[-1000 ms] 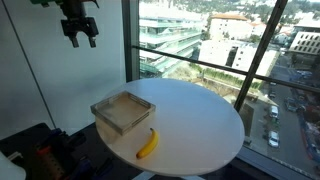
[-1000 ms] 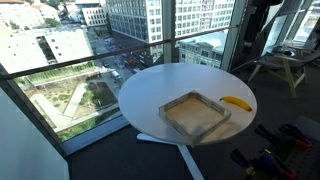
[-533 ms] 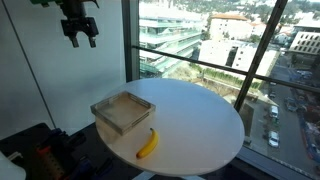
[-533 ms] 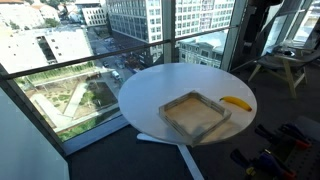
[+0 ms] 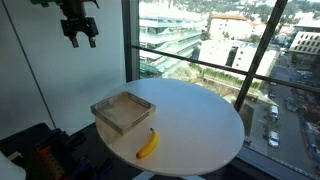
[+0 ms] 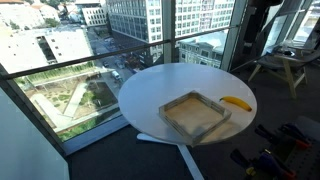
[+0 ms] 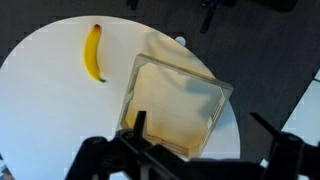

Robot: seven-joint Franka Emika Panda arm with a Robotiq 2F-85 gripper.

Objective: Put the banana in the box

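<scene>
A small curved yellow banana (image 5: 148, 143) lies on the round white table (image 5: 200, 120), close to the table's edge and just beside the box. It also shows in an exterior view (image 6: 235, 102) and in the wrist view (image 7: 94, 52). The shallow square box (image 5: 122, 111) with low tan walls stands empty on the table; it also shows in an exterior view (image 6: 194, 114) and in the wrist view (image 7: 175, 105). My gripper (image 5: 79, 31) hangs high above the table's side, open and empty. In the wrist view its fingers (image 7: 205, 135) frame the box from far above.
The table stands next to tall windows with a black railing (image 5: 215, 70). Dark equipment (image 5: 40, 155) sits on the floor beside the table. A stool-like wooden frame (image 6: 280, 65) stands behind the table.
</scene>
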